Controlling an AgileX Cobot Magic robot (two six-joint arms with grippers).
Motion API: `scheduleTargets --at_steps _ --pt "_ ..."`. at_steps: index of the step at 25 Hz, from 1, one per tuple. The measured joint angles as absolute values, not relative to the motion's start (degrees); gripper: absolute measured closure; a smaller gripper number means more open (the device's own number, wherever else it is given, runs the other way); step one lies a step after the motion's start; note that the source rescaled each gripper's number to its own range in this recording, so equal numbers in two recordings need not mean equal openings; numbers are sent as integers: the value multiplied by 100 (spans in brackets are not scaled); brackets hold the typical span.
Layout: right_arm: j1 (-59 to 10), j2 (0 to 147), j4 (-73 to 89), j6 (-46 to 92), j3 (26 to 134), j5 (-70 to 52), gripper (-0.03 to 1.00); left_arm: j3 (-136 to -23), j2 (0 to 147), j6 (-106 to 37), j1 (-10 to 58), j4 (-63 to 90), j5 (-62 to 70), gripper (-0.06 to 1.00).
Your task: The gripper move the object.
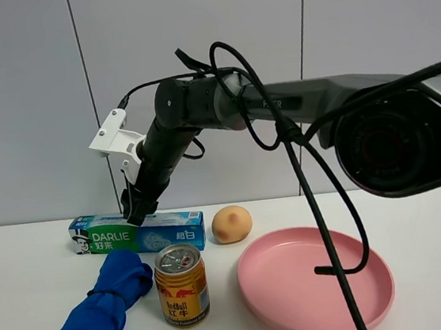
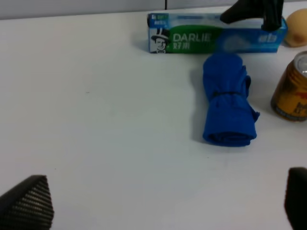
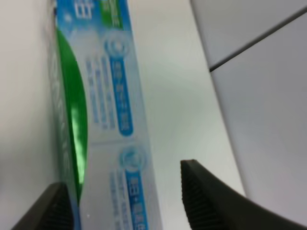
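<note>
The green and light blue DARLIE toothpaste box (image 1: 136,232) lies flat along the back of the white table, near the wall. My right gripper (image 1: 136,214) reaches across to the left and comes down onto the box's middle. In the right wrist view the box (image 3: 105,120) lies between the two fingers of the right gripper (image 3: 132,206), with a gap on one side, so the jaws are open around it. The left wrist view shows the box (image 2: 216,38) with the right gripper (image 2: 254,12) on it. My left gripper (image 2: 163,206) is open, empty, and far from the box.
A rolled blue cloth (image 1: 105,305) and a gold drink can (image 1: 182,285) sit just in front of the box. A peach-coloured round fruit (image 1: 231,223) lies at the box's right end. A pink plate (image 1: 299,291) is at the right front.
</note>
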State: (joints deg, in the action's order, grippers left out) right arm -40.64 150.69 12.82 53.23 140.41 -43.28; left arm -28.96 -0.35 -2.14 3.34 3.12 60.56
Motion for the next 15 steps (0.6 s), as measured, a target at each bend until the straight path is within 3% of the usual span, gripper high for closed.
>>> scheduleTargets --at_steps 10,15 --pt "-4064 14751 1227 4247 14097 -4184 45 -2896 -35 -207 334 312 6056 -6" --pt "-4064 13713 460 3282 14118 -4539 42 -2896 -35 -207 334 312 6056 -6"
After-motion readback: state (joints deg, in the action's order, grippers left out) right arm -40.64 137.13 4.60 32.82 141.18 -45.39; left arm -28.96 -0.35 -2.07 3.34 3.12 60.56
